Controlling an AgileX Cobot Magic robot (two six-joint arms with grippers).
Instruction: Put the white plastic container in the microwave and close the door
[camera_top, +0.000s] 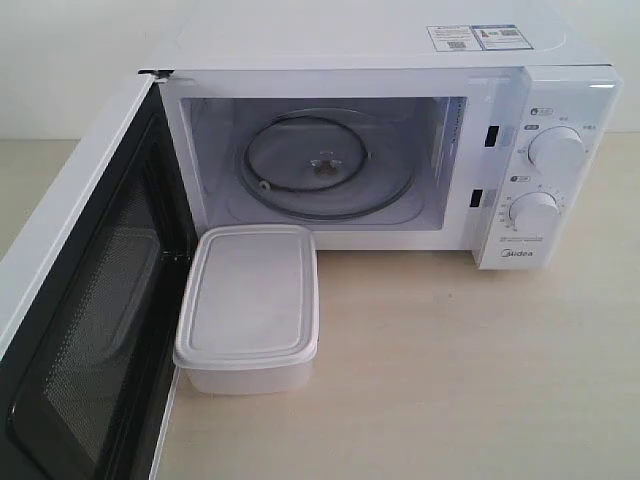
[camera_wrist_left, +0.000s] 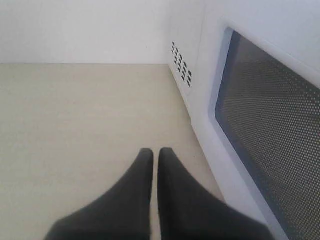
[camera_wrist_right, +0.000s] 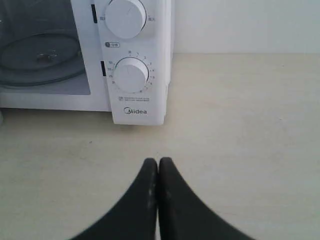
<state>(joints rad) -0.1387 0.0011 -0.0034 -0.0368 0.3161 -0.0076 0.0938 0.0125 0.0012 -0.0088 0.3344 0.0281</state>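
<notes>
The left gripper, fingers pressed together on nothing, hangs over the bare table, just beside the outer face of the door, which is swung wide open. The right gripper, likewise closed and empty, hovers over the table in front of the dials.

Only the outside camera shows the box. It rests lid-on on the table before the microwave, close by the door's inner side, with the turntable bare. That camera shows neither arm.

The first step looks not yet begun. Next, one gripper must open, reach the box and take hold of it.
</notes>
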